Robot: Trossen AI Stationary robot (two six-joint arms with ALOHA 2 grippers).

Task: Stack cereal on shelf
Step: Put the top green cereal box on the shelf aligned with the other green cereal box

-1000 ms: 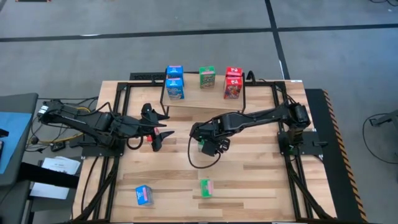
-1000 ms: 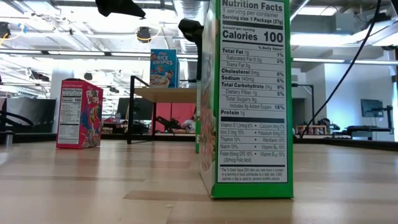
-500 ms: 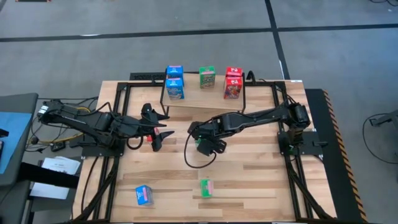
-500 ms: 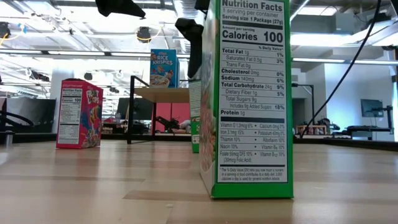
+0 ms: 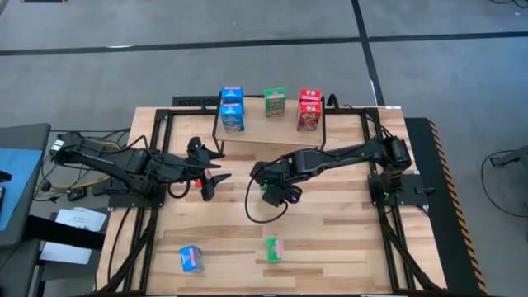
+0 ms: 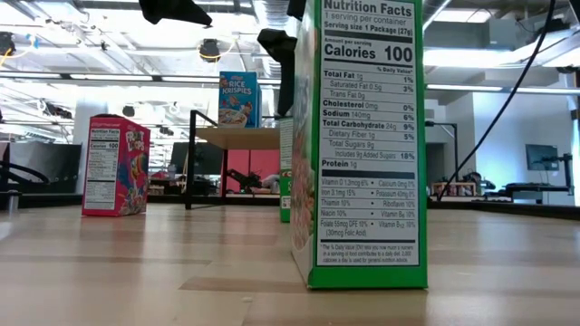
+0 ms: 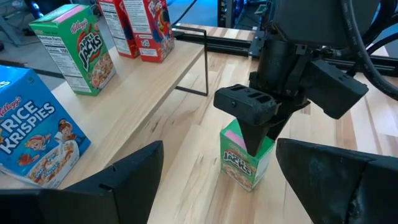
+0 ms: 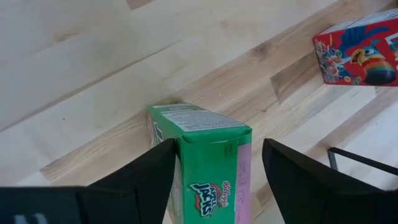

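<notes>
Cereal box [image 7: 245, 158] upright, long axis vertical | right gripper [image 7: 256, 142] jaws spread astride it

Light wooden desk [image 5: 330, 223], bearing a low shelf [image 5: 256, 140] near its far edge, plus loose cereal boxes: blue [image 5: 190, 259], green [image 5: 273, 249], another green [image 7: 245, 155] mid-desk.

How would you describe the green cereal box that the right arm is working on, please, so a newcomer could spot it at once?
Start at the shelf at the table's far edge, then come forward to mid-table, where the right end effector points down. Between its fingers stands an upright green Apple Jacks box. It is the only box straddled by fingers; the other green ones sit on the shelf and near the front edge.
</notes>
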